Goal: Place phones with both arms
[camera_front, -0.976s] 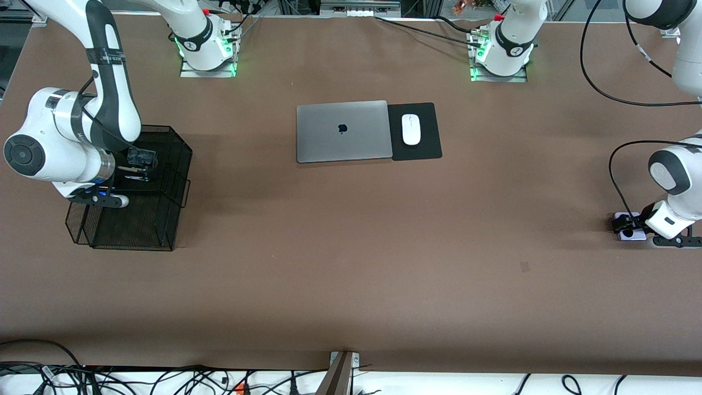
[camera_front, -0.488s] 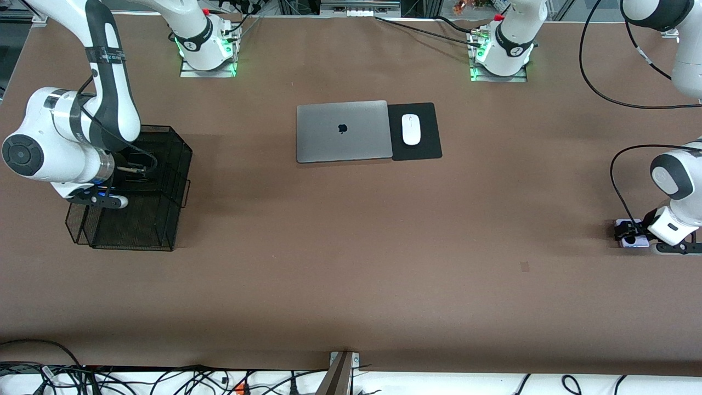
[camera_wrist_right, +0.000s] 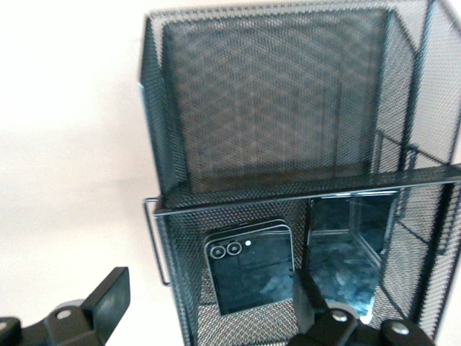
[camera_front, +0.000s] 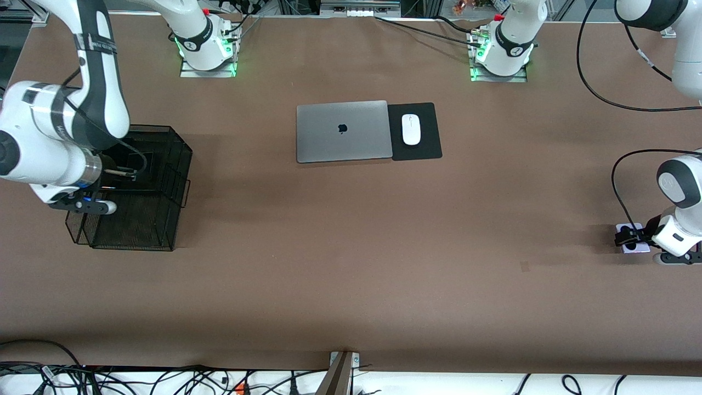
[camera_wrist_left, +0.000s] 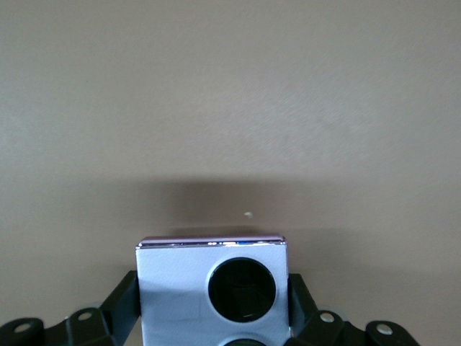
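My left gripper (camera_wrist_left: 212, 306) is shut on the lavender-white phone (camera_wrist_left: 180, 288), whose black circles face the camera; it hangs low over the table at the left arm's end (camera_front: 633, 245). My right gripper (camera_wrist_right: 209, 303) is open and holds nothing, hovering over the black mesh basket (camera_wrist_right: 288, 198) at the right arm's end (camera_front: 175, 159). In one compartment of the basket the black flip phone (camera_wrist_right: 248, 267) and the long black slab phone (camera_wrist_right: 346, 252) lean side by side. In the front view the right arm's wrist (camera_front: 55, 159) hides its fingers.
A closed grey laptop (camera_front: 343, 130) lies mid-table, with a white mouse (camera_front: 411, 129) on a black pad (camera_front: 425, 148) beside it. Cables run along the table edge nearest the front camera (camera_front: 164, 378). Brown tabletop (camera_front: 351, 247) stretches between the arms.
My right gripper has opened, left the black flip phone in the basket and pulled up and away. My left gripper has carried the lavender-white phone toward the front camera.
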